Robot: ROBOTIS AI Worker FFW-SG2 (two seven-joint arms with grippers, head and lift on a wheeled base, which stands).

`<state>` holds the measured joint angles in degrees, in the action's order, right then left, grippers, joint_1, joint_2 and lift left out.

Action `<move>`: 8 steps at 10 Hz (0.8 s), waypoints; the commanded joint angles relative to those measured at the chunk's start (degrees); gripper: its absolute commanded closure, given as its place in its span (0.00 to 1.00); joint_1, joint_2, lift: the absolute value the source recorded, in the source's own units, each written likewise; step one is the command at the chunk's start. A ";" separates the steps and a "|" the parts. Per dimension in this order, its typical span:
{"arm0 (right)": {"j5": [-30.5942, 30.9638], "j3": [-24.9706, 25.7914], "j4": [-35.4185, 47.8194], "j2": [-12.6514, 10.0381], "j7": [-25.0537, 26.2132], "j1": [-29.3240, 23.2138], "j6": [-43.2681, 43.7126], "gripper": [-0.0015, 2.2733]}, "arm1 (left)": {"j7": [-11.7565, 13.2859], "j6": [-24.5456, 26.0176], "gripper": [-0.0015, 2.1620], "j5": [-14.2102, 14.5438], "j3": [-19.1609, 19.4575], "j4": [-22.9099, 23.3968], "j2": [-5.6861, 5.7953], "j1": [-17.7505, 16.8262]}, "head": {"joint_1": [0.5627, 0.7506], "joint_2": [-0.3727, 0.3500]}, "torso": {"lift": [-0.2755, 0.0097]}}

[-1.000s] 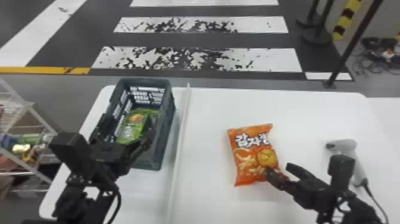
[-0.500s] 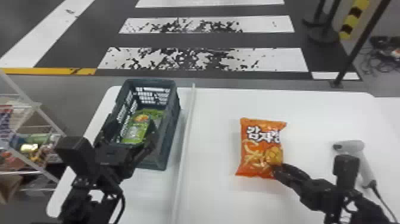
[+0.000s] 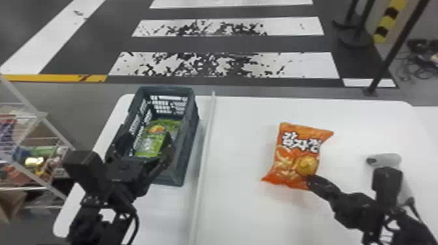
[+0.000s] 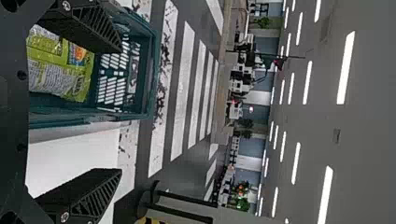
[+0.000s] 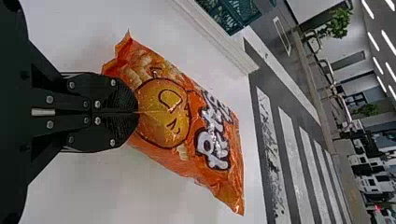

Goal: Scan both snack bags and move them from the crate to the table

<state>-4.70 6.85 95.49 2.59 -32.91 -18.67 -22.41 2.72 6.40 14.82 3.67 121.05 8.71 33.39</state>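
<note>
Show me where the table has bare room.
Bare table lies between the white strip and the orange bag, and on that bag's near side. Crowded: around the scanner and right gripper, and the crate by the left gripper.

At the left edge of the head view, mixed goods (image 3: 34,161) are held on a white-framed shelving rack (image 3: 42,115). Beyond, the dark floor (image 3: 228,44) is crossed by worn white stripes (image 3: 303,63) and edged by a yellow line (image 3: 49,78), with black posts (image 3: 387,62), a yellow-and-black striped bar (image 3: 389,16) and tangled cables (image 3: 412,71) seen at the right. In the left wrist view, strip lights (image 4: 346,70) are set in a grey ceiling (image 4: 369,140).
</note>
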 commanded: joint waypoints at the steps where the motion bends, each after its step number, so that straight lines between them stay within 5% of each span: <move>1: 2.68 0.01 6.64 0.05 2.23 -1.55 -3.21 0.99 | 0.00 -0.46 0.04 0.30 0.11 0.15 0.08 0.19 | 0.70 0.65 | 0.84; 2: 7.17 -0.87 11.21 0.22 4.52 -2.60 -5.67 0.99 | 0.18 -0.81 0.04 0.56 0.28 0.15 0.08 0.27 | 0.70 0.63 | 0.84; 5: 18.24 -6.15 24.21 7.96 10.58 -3.04 -21.32 0.99 | 0.35 -0.81 0.04 0.82 0.46 0.15 0.17 0.27 | 0.70 0.58 | 0.84; 8: 40.92 -21.79 27.55 17.71 22.10 -1.81 -36.96 0.99 | 0.70 -0.81 0.04 1.53 0.37 0.41 0.78 0.01 | 0.70 0.45 | 0.84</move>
<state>30.92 -11.18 122.89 18.38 -11.30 -20.92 -56.16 3.43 5.59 16.27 4.12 121.44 9.38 33.50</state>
